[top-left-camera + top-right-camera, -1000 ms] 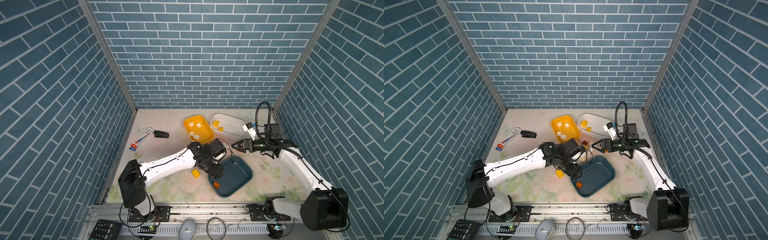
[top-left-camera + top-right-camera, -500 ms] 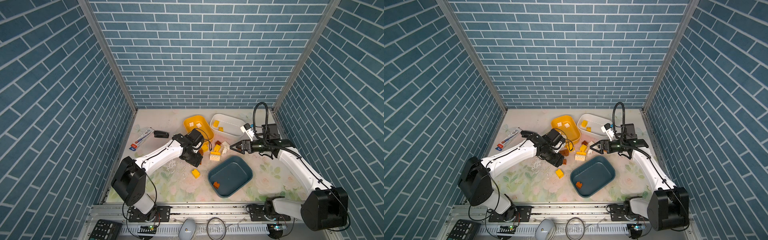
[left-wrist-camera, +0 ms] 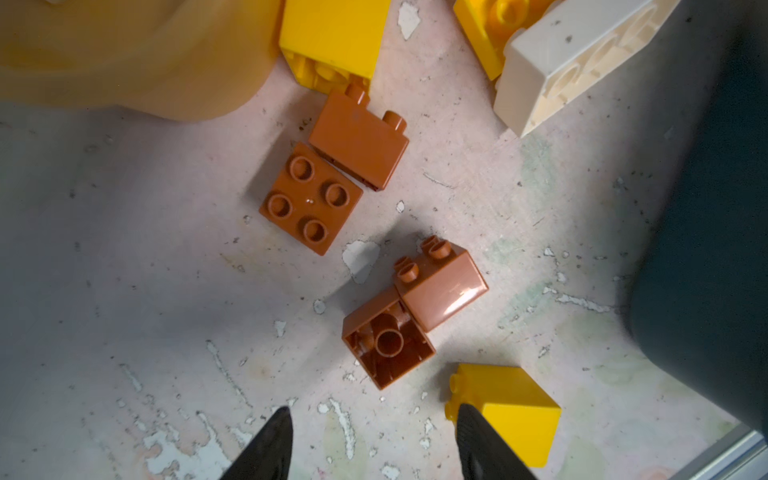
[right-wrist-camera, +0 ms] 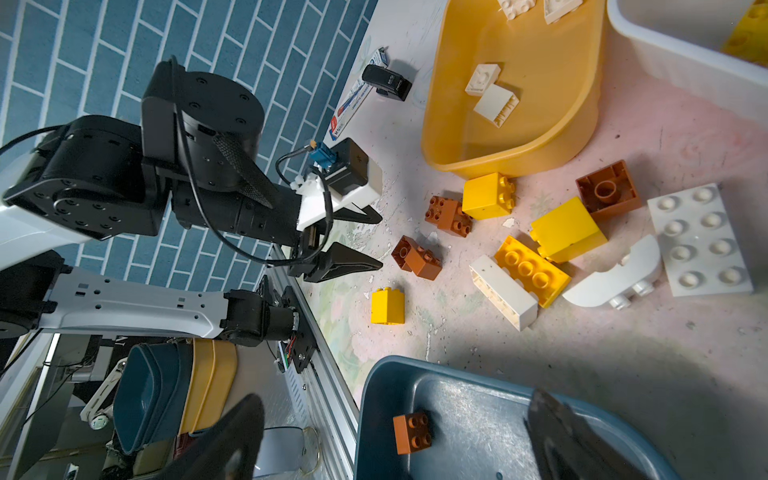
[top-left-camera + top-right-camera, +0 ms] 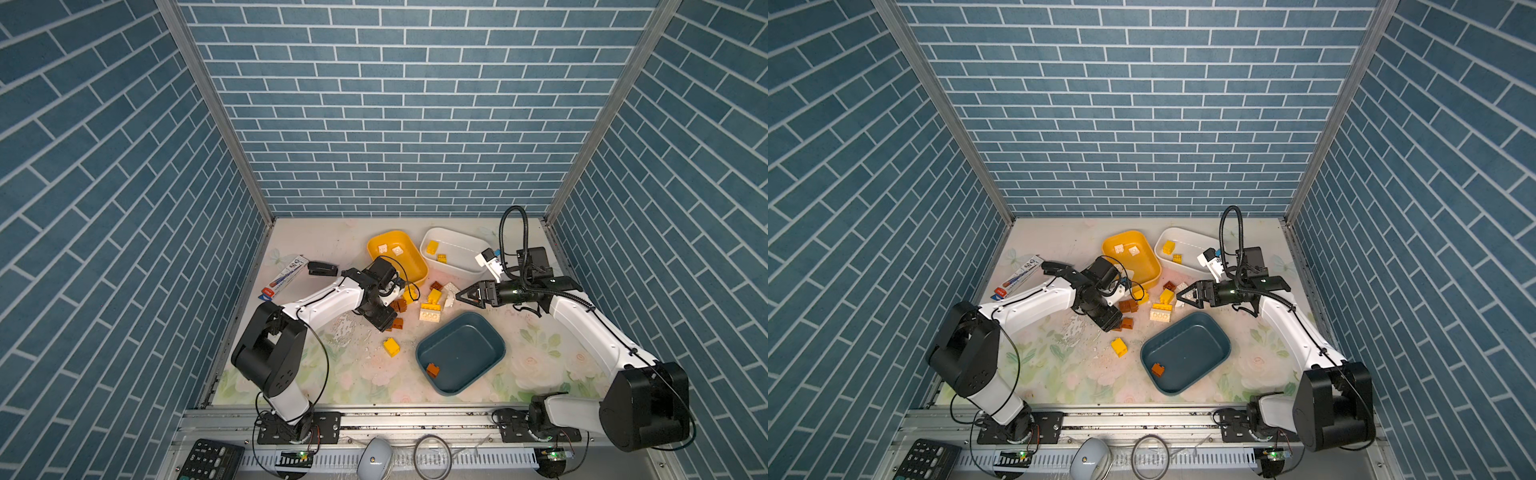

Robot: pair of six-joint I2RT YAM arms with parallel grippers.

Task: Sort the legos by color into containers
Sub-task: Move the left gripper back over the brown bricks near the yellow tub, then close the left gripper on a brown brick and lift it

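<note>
We find open surface [image 5: 353, 380] along the front edge, left of the teal tub [image 5: 467, 347], broken only by one yellow brick [image 5: 391, 346]. Between that tub and the yellow tub [image 5: 409, 259] at the back, loose bricks [image 5: 430, 311] crowd the middle, leaving only narrow gaps to reach through.

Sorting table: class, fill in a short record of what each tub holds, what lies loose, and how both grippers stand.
Yellow tub: white bricks
White tub: two yellow bricks
Teal tub: one brown brick
Loose pile: brown, yellow and white bricks, between the tubs
Left gripper: open, empty, over loose brown bricks
Right gripper: open, empty, near the loose pile
</note>
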